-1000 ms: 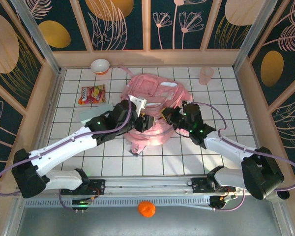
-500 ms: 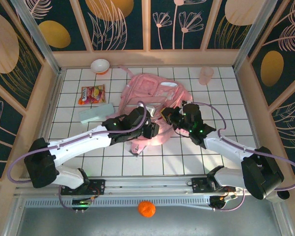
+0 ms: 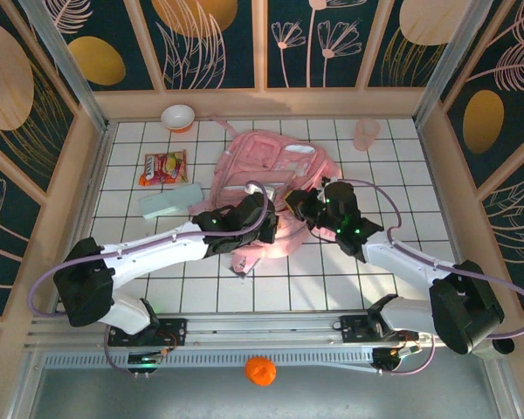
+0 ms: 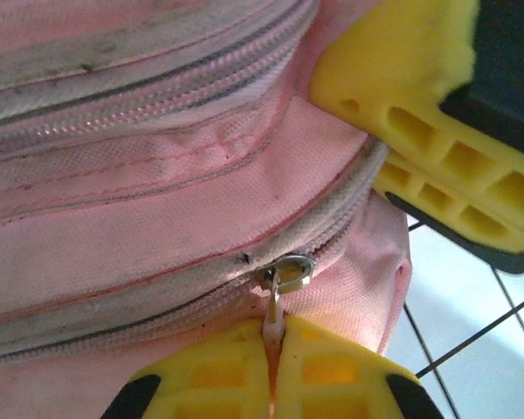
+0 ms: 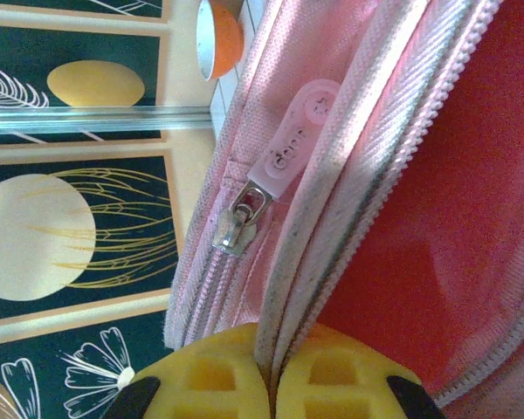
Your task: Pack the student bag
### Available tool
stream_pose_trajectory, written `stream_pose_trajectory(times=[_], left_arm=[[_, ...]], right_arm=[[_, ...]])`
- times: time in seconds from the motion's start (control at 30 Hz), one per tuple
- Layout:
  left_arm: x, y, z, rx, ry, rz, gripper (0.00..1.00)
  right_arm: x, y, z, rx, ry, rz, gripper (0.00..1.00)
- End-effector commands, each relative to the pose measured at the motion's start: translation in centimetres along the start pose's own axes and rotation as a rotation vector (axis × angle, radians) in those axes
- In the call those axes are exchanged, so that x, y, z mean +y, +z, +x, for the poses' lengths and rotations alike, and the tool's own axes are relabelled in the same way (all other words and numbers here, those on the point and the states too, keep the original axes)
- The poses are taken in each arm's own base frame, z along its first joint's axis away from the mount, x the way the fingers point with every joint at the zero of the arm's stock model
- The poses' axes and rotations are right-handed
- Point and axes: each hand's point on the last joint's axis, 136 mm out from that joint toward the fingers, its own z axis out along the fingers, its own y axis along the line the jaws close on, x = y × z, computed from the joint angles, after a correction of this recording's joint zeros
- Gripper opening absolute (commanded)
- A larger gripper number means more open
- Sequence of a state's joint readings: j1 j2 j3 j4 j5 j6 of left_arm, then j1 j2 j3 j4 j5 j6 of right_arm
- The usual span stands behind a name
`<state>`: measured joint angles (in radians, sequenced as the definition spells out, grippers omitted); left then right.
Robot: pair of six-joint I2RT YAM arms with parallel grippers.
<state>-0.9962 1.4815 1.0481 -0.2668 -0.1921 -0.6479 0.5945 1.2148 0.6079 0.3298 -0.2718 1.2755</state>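
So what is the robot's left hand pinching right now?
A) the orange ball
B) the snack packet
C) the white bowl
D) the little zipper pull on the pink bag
D: in the left wrist view the left gripper is shut on the thin zipper pull of the student bag.

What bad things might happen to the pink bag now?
The left gripper pinches only the thin zipper pull, so it might slip out when pulled. The right gripper clamps the student bag by its zipper edge; pulling apart could drag the whole bag. The grippers sit close and may bump.
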Motion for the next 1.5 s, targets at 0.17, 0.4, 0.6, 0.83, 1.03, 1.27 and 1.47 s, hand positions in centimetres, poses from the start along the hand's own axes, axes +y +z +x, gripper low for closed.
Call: stream_pose_trajectory(times=[0.17,0.4,0.6,0.83,1.03,1.27,1.47], left_arm=[[3.8,-2.2,-1.0,-0.074,0.001,-0.049,0.0],[7.1,-3.7,-1.5,-0.101,0.059,-0.092,0.0],[9.5,-3.2,-1.5,-0.116,0.129,-0.131,0.0],[7.6,-3.7,-2.7,-0.171,0.225,0.044,0.0],[4.1,-3.9,-3.8,-0.21,0.247,0.223,0.0],[3.7,-3.3,-4.6,-0.213,0.23,0.22,0.0],[3.5,-3.1,-5.0,-0.218,0.231,0.221,0.0]], right_arm=[[3.9,-2.5,0.3,0.147,-0.153,-0.11,0.0],[3.4,-4.6,-1.1,0.25,-0.2,-0.097,0.0],[3.3,-6.5,-1.7,0.385,-0.225,-0.124,0.0],[2.2,-8.3,-6.5,0.331,-0.229,-0.035,0.02],[1.6,-9.3,-6.7,0.176,-0.135,0.022,0.52],[0.6,-14.1,-4.8,-0.113,0.071,0.053,0.57],[2.5,-13.2,-0.6,-0.087,0.124,-0.025,0.58]])
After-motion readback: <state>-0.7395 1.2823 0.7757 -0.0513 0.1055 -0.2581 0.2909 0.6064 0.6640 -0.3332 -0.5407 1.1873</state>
